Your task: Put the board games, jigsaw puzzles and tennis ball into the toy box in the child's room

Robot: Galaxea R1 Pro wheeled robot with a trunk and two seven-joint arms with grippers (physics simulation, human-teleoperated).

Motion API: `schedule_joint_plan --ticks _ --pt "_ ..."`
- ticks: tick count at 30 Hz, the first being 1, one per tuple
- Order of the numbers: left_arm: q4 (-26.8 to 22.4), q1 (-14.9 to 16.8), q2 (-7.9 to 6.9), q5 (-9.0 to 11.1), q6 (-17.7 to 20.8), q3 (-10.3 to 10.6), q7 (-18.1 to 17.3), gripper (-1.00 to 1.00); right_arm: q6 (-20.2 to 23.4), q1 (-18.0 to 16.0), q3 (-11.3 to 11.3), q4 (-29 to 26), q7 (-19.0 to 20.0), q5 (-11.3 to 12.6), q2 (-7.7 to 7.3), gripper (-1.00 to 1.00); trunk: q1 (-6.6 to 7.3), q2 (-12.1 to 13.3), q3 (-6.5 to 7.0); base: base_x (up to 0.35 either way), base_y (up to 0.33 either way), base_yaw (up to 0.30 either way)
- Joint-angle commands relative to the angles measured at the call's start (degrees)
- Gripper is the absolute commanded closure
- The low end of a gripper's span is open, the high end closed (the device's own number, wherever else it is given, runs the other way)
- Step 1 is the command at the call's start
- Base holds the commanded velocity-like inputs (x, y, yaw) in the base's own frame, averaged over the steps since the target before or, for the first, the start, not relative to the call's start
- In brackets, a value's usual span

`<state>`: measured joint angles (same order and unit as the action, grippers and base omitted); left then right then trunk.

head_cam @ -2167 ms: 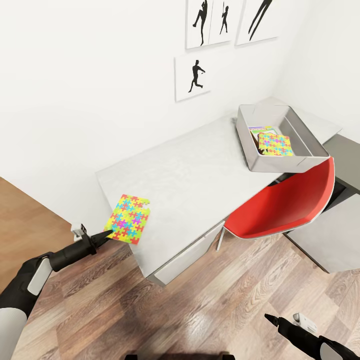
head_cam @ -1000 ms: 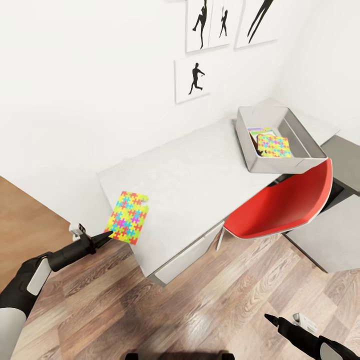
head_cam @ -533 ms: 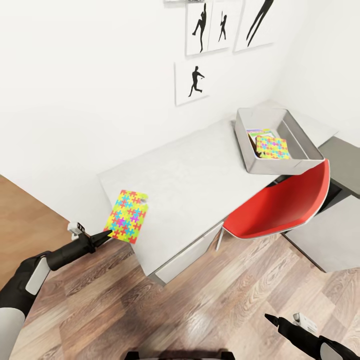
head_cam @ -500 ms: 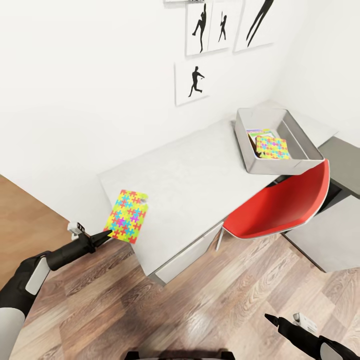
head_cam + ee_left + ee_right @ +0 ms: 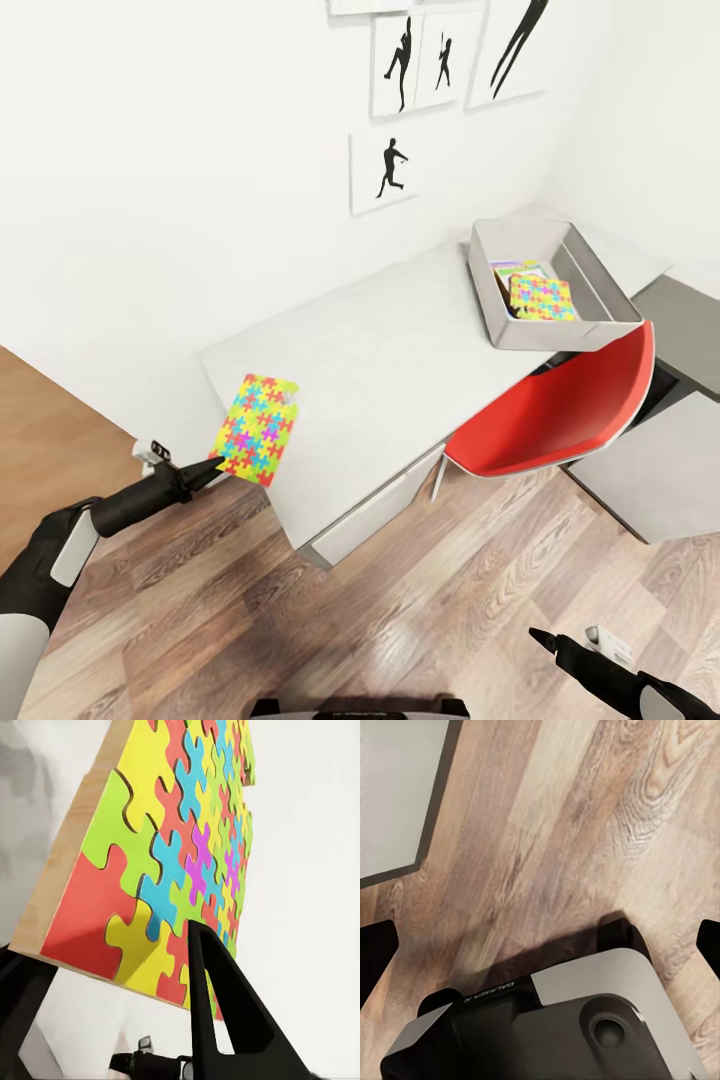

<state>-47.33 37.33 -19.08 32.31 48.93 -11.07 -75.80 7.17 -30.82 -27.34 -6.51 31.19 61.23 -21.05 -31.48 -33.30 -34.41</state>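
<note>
My left gripper [image 5: 212, 467] is shut on the near edge of a jigsaw puzzle [image 5: 255, 428], a thin square of yellow, pink, blue and green pieces. It holds the puzzle tilted over the left corner of the pale table [image 5: 390, 340]. In the left wrist view the puzzle [image 5: 172, 847] is close up, with one black finger [image 5: 214, 997] across its face. The grey toy box [image 5: 492, 300] stands at the table's far right end, with a second jigsaw puzzle [image 5: 541, 297] and a green-edged board game [image 5: 513, 268] inside. My right gripper [image 5: 548, 638] hangs low over the floor, open [image 5: 540, 937].
A red chair [image 5: 560, 410] is pushed against the table's front, just below the toy box. A lower dark grey desk [image 5: 680, 330] adjoins at the right. Black silhouette pictures [image 5: 385, 170] hang on the white wall. Wood plank floor [image 5: 420, 610] spreads in front.
The puzzle has tipped up a little more in my left gripper and risen slightly at the table's corner. The head view has shifted a bit. The right arm has stayed put.
</note>
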Motion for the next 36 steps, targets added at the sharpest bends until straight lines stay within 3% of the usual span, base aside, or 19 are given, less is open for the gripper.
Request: schedule_joint_plan --ticks 1,11,19,26,36 --pt "-0.2 0.0 -0.01 0.1 0.6 0.0 0.0 1.0 0.4 0.0 -0.3 0.0 0.2 0.6 -0.04 -1.0 0.21 0.4 0.13 0.0 0.0 0.0" --pt "-1.1 -0.1 0.02 0.0 1.1 0.3 -0.1 1.0 0.1 0.0 -0.1 0.0 0.2 0.8 -0.05 -1.0 2.4 4.4 1.93 0.0 0.0 0.0" --pt "-3.9 -0.2 0.08 0.0 3.8 0.6 -0.1 1.0 0.1 0.0 0.1 0.0 0.1 1.1 -0.05 -1.0 4.16 7.6 3.36 0.0 0.0 0.0" --pt "-7.4 -0.5 0.02 -0.1 5.9 3.0 -0.1 1.0 0.1 0.0 0.1 0.0 0.1 1.1 -0.05 -1.0 5.7 10.4 4.62 0.0 0.0 0.0" --pt "-10.5 -0.6 -0.06 -0.1 7.9 3.2 -0.1 1.0 0.1 0.0 0.2 0.0 0.0 1.1 -0.05 -1.0 5.7 10.4 4.62 0.0 0.0 0.0"
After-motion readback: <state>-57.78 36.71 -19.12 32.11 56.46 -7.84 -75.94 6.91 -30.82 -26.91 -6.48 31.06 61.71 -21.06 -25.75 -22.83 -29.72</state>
